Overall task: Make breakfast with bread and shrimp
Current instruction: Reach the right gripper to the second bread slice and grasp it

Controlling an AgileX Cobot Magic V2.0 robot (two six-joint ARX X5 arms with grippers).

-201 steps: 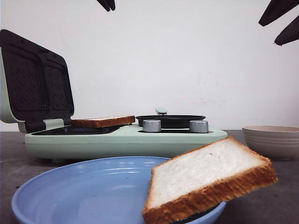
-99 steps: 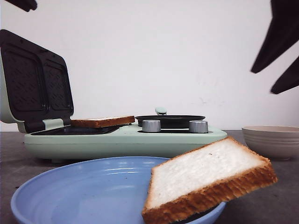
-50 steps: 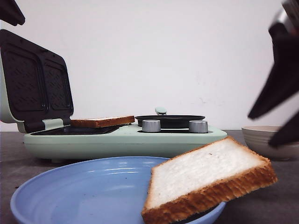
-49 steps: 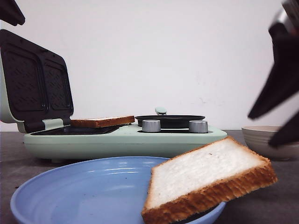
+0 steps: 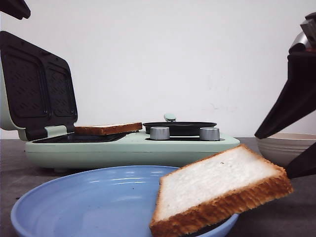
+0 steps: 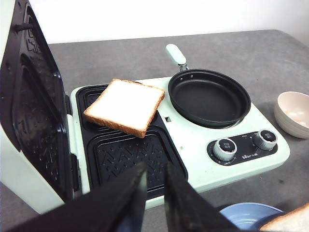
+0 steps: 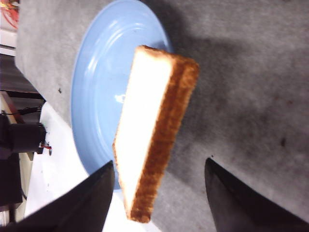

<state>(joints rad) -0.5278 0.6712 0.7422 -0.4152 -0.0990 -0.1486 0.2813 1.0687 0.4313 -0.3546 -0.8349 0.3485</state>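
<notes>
One bread slice leans tilted on the right rim of the blue plate; the right wrist view shows it edge-on. My right gripper is open beside its right end, with one finger on either side of the slice and not touching it. A second bread slice lies flat on the far plate of the open sandwich maker. High above that appliance, my left gripper holds nothing, its jaws nearly together; only its tip shows in the front view. I cannot make out the shrimp.
The sandwich maker's lid stands upright at the left. A black frying pan sits on its right half, with two knobs in front. A beige bowl stands at the right, behind my right gripper.
My right gripper has come down from the upper right to the bread slice on the plate, staying open. The left gripper has shifted left along the top. Neither bread slice has moved.
</notes>
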